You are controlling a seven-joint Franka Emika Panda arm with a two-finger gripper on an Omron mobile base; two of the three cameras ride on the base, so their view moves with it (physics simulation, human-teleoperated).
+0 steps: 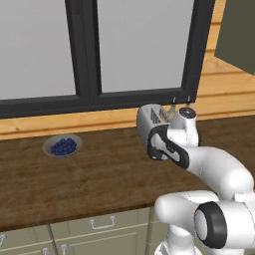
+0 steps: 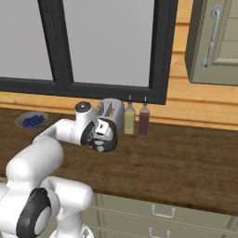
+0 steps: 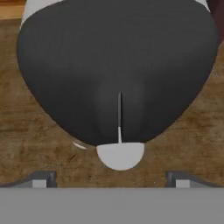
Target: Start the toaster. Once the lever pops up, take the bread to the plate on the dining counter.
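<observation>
We have the jaws (image 3: 111,177) spread wide, nothing between them, tips just short of the lever (image 3: 120,155) at the bottom of its slot. Toaster (image 3: 118,65) dead ahead, its dark end panel cut off at the top of the hand view. From the base views our wrist hides most of the toaster; bread can't be made out. Bowl (image 1: 63,146) sits far off on the tabletop (image 1: 99,174).

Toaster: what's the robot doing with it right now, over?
Fingers open, holding nothing. Toaster dead ahead, its dark end panel close up; lever sits at the bottom of its slot, between the fingertips. Two bottles stand beside the toaster, clear of the hand.
</observation>
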